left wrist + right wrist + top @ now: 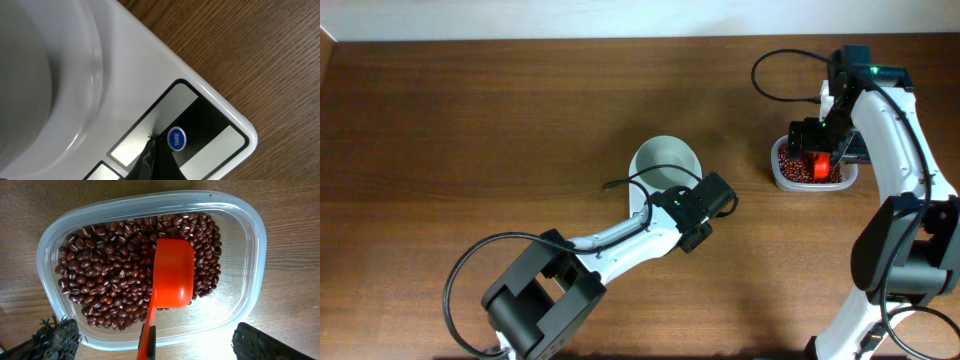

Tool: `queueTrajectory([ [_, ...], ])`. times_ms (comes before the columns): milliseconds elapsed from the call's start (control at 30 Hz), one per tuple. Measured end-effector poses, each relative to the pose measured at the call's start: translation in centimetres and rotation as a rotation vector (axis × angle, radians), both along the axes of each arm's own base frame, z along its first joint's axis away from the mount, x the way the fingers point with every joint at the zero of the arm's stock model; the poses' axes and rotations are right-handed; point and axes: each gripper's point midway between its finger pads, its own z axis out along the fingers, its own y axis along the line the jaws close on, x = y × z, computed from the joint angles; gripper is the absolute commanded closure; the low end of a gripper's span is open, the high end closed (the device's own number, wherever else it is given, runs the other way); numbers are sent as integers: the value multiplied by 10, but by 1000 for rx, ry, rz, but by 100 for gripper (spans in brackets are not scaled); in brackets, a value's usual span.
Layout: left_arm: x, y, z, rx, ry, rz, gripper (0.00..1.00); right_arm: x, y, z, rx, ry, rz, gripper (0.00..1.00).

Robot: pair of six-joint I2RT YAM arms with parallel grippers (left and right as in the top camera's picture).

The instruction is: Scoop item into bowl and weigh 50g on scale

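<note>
Bowl (665, 162) sits on the scale (200, 100), mid-worktop (470, 120). Left tool (703, 207) hangs over the scale's front, one dark fingertip (149, 161) beside the TARE button (176, 138); the tool is shut. Far right, beans (100, 280) fill a clear container (252, 235), with an orange scoop (172, 275) on them. Right tool (160, 342) stands apart, astride the handle.

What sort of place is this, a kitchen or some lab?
Probably a robot test bench, not a kitchen: two robot arms at a wooden table, with a kitchen scale and a tub of beans.
</note>
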Motion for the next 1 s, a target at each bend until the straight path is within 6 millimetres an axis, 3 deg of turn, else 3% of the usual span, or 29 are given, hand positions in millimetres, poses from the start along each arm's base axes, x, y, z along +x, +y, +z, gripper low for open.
queueTrajectory([
  [1000, -4, 16, -3, 70, 21, 11, 100, 0, 0, 0, 0, 0, 0, 1],
])
